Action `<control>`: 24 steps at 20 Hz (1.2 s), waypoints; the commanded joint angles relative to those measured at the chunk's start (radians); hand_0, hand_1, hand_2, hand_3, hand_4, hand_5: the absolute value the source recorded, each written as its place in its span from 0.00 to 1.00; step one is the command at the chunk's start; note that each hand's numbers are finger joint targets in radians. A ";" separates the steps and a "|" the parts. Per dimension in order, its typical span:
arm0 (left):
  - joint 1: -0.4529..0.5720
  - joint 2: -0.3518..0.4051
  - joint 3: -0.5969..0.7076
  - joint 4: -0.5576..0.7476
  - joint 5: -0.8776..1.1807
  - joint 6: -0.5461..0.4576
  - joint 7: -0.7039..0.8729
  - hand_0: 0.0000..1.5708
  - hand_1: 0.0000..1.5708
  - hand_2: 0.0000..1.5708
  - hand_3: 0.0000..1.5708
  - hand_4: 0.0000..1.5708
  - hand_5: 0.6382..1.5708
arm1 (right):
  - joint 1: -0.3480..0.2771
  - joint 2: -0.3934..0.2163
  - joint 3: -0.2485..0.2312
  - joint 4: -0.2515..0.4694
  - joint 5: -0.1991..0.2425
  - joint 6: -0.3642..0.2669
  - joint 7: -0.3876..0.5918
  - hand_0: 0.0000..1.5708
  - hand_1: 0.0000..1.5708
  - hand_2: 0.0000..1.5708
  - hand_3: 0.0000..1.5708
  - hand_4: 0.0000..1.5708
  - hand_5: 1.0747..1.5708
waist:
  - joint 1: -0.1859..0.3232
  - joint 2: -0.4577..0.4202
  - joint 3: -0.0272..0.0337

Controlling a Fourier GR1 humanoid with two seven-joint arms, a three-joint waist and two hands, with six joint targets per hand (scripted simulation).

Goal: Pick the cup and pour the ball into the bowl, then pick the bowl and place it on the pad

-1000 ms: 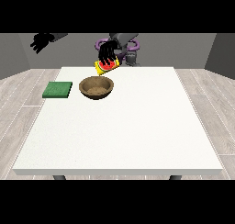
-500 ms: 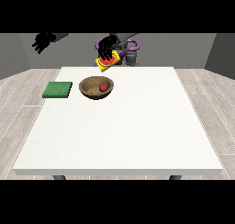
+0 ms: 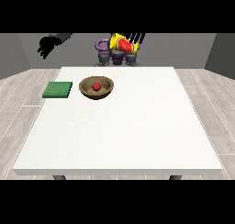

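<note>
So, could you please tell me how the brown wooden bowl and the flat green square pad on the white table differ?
The brown wooden bowl is round and deep with raised walls, while the flat green square pad is a thin square lying low. The bowl holds a small red ball; the pad carries nothing. The bowl sits nearer the table's middle, the pad by the edge at the view's left. Both rest on the white table, side by side and apart.

One cup (image 3: 122,44) — one ball (image 3: 96,86), one bowl (image 3: 96,87), one pad (image 3: 58,90).
</note>
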 commanded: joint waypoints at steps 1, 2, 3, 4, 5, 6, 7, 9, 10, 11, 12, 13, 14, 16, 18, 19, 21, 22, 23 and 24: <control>0.015 -0.014 0.237 -0.127 0.296 0.027 -0.096 0.00 0.00 0.00 0.00 0.74 0.99 | -0.008 0.016 0.004 0.001 0.019 -0.043 -0.005 0.00 0.00 0.00 0.00 0.50 0.97 | 0.072 0.028 -0.0058; 0.032 -0.009 0.284 -0.147 0.367 0.014 -0.129 0.00 0.00 0.00 0.00 0.73 1.00 | -0.018 0.007 0.002 -0.006 0.021 -0.050 0.004 0.00 0.00 0.00 0.00 0.50 0.97 | 0.087 0.036 -0.0077; 0.036 0.001 0.340 -0.163 0.438 -0.010 -0.145 0.00 0.00 0.00 0.00 0.71 1.00 | -0.005 0.022 -0.004 -0.006 0.017 -0.058 -0.010 0.00 0.00 0.00 0.00 0.50 0.97 | 0.087 0.045 -0.0059; 0.022 0.006 0.388 -0.184 0.511 -0.051 -0.163 0.00 0.00 0.00 0.00 0.70 1.00 | -0.010 0.019 -0.009 0.000 0.024 -0.074 -0.014 0.00 0.00 0.00 0.00 0.50 0.97 | 0.105 0.060 -0.0045; 0.003 0.001 0.424 -0.204 0.581 -0.102 -0.172 0.00 0.00 0.00 0.00 0.68 1.00 | -0.009 0.025 -0.010 0.016 0.026 -0.081 -0.015 0.00 0.00 0.00 0.00 0.49 0.97 | 0.119 0.076 -0.0008; 0.039 0.019 0.450 -0.215 0.639 -0.152 -0.205 0.00 0.00 0.00 0.00 0.67 1.00 | 0.025 0.069 0.001 0.016 0.035 -0.091 -0.050 0.00 0.00 0.00 0.00 0.49 0.97 | 0.142 0.077 0.0013; -0.017 0.065 0.500 -0.226 0.697 -0.219 -0.204 0.00 0.00 0.00 0.00 0.67 1.00 | 0.025 0.080 -0.009 0.031 0.026 -0.100 -0.057 0.00 0.00 0.00 0.00 0.50 0.98 | 0.143 0.095 0.0038; 0.019 0.096 0.546 -0.223 0.784 -0.305 -0.242 0.00 0.00 0.00 0.00 0.67 1.00 | 0.016 0.117 0.002 0.021 0.035 -0.132 -0.081 0.00 0.00 0.00 0.00 0.46 0.99 | 0.165 0.117 0.0062; 0.025 0.127 0.575 -0.226 0.838 -0.372 -0.257 0.00 0.00 0.00 0.00 0.67 0.99 | 0.008 0.102 -0.022 0.034 0.023 -0.138 -0.086 0.00 0.00 0.00 0.00 0.46 0.99 | 0.185 0.135 0.0066; 0.007 0.153 0.603 -0.220 0.872 -0.408 -0.223 0.00 0.00 0.00 0.00 0.67 0.99 | 0.034 0.114 -0.004 0.048 0.042 -0.125 -0.110 0.00 0.00 0.00 0.00 0.46 0.99 | 0.184 0.136 0.0080; 0.009 0.164 0.615 -0.217 0.894 -0.431 -0.218 0.00 0.00 0.00 0.00 0.67 0.99 | 0.026 0.150 0.016 0.052 0.046 -0.138 -0.109 0.00 0.00 0.00 0.00 0.46 0.99 | 0.188 0.133 0.0084; 0.001 0.206 0.651 -0.197 0.906 -0.436 -0.240 0.00 0.00 0.00 0.00 0.67 0.99 | 0.005 0.178 0.017 0.046 0.042 -0.157 -0.135 0.00 0.00 0.00 0.00 0.47 0.99 | 0.169 0.186 0.0085; -0.012 0.234 0.661 -0.207 0.933 -0.478 -0.217 0.00 0.00 0.00 0.00 0.67 0.99 | -0.015 0.149 -0.010 0.082 0.027 -0.145 -0.153 0.00 0.00 0.00 0.00 0.47 0.99 | 0.178 0.194 0.0094; 0.025 0.279 0.684 -0.212 0.981 -0.554 -0.222 0.00 0.00 0.00 0.00 0.67 0.98 | -0.008 0.157 -0.018 0.124 0.024 -0.143 -0.180 0.00 0.00 0.00 0.00 0.47 0.99 | 0.199 0.199 0.0096; 0.084 0.289 0.703 -0.215 0.994 -0.561 -0.271 0.00 0.00 0.00 0.00 0.66 0.99 | -0.024 0.181 0.011 0.144 0.043 -0.144 -0.209 0.00 0.00 0.00 0.00 0.46 0.99 | 0.181 0.215 0.0094; 0.068 0.311 0.707 -0.216 0.990 -0.560 -0.282 0.00 0.00 0.00 0.00 0.65 0.99 | -0.036 0.191 0.022 0.169 0.057 -0.135 -0.267 0.00 0.00 0.00 0.00 0.45 0.99 | 0.156 0.251 0.0097; 0.116 0.290 0.678 -0.279 1.005 -0.565 -0.214 0.00 0.00 0.00 0.00 0.62 0.98 | -0.067 0.181 0.001 0.270 0.054 -0.154 -0.288 0.00 0.00 0.00 0.00 0.41 0.98 | 0.185 0.200 0.0101; 0.067 0.400 0.760 -0.182 1.038 -0.603 -0.229 0.00 0.00 0.00 0.00 0.63 0.98 | -0.103 0.200 0.054 0.194 0.059 -0.148 -0.218 0.00 0.00 0.00 0.00 0.39 0.97 | 0.109 0.225 0.0094; 0.144 0.342 0.713 -0.274 1.041 -0.616 -0.229 0.00 0.00 0.00 0.00 0.63 0.97 | -0.055 0.192 0.008 0.280 0.058 -0.149 -0.326 0.00 0.00 0.00 0.00 0.38 0.97 | 0.175 0.200 0.0100; 0.136 0.360 0.720 -0.273 1.044 -0.598 -0.209 0.00 0.00 0.00 0.00 0.64 0.97 | -0.117 0.174 0.025 0.309 0.057 -0.144 -0.273 0.00 0.00 0.00 0.00 0.37 0.97 | 0.140 0.201 0.0099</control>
